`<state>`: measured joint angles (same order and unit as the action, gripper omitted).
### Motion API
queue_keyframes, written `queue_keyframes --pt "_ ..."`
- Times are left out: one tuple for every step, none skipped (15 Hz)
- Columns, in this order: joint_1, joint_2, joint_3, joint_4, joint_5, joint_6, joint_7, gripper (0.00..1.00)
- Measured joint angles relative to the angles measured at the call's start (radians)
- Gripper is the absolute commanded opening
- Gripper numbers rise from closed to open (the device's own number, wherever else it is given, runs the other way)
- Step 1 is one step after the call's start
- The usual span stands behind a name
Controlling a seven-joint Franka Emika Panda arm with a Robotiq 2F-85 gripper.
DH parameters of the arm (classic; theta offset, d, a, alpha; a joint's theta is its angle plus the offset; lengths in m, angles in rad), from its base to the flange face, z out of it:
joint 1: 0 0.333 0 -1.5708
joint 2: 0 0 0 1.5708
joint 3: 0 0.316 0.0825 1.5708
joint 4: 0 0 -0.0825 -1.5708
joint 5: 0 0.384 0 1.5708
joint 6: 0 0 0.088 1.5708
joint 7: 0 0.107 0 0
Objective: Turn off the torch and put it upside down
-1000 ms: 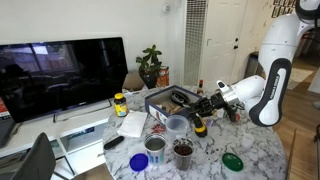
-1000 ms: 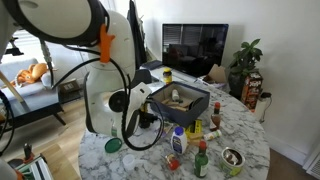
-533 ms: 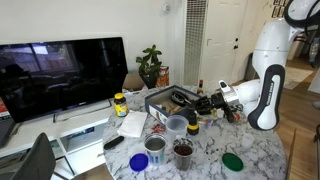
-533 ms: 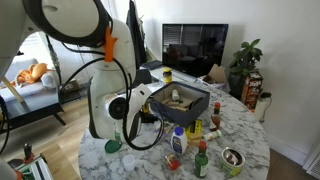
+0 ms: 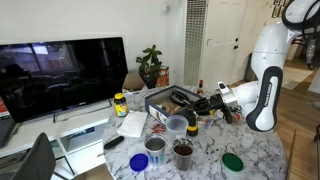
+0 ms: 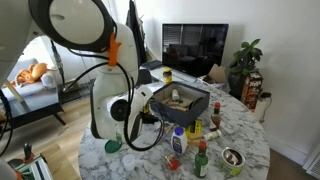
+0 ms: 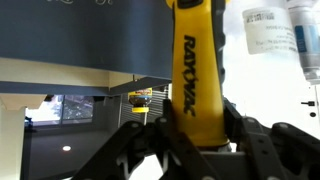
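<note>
Jaws clasp torch (image 7: 197,85) beside cup (image 5: 176,124), seemingly empty

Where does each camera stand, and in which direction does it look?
Exterior view: beside the marble table, facing the television; the arm shows at the picture's right.
Exterior view: behind the arm, facing the television; both exterior views share it.
Wrist view: on the wrist, looking along the pincer shut on the torch.

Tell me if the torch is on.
Cannot tell. The wrist view shows only the yellow body of the torch between the jaws; no lens or beam is visible.
</note>
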<state>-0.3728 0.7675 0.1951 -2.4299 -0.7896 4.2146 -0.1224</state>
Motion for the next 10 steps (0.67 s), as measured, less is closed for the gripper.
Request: queue_keyframes --pt "0.000 0.009 0.000 0.002 0.000 0.000 0.000 0.25" --pt "-0.001 0.015 0.001 0.006 0.000 0.003 0.000 0.25" --pt "-0.005 0.017 0.005 0.008 -0.001 0.002 0.000 0.75" --pt "-0.007 0.017 0.006 0.010 -0.004 0.000 0.000 0.77" --pt "0.001 0.016 -0.006 0.010 -0.010 0.000 0.009 0.83" --pt "0.017 0.013 -0.026 0.010 -0.023 0.000 0.029 0.89" --pt "0.031 0.011 -0.046 0.010 -0.039 0.000 0.048 0.98" --pt "0.044 0.008 -0.064 0.010 -0.053 -0.002 0.064 1.00" --pt "0.054 0.005 -0.081 0.010 -0.066 -0.006 0.079 1.00" --pt "0.063 0.002 -0.095 0.009 -0.077 -0.009 0.093 1.00"
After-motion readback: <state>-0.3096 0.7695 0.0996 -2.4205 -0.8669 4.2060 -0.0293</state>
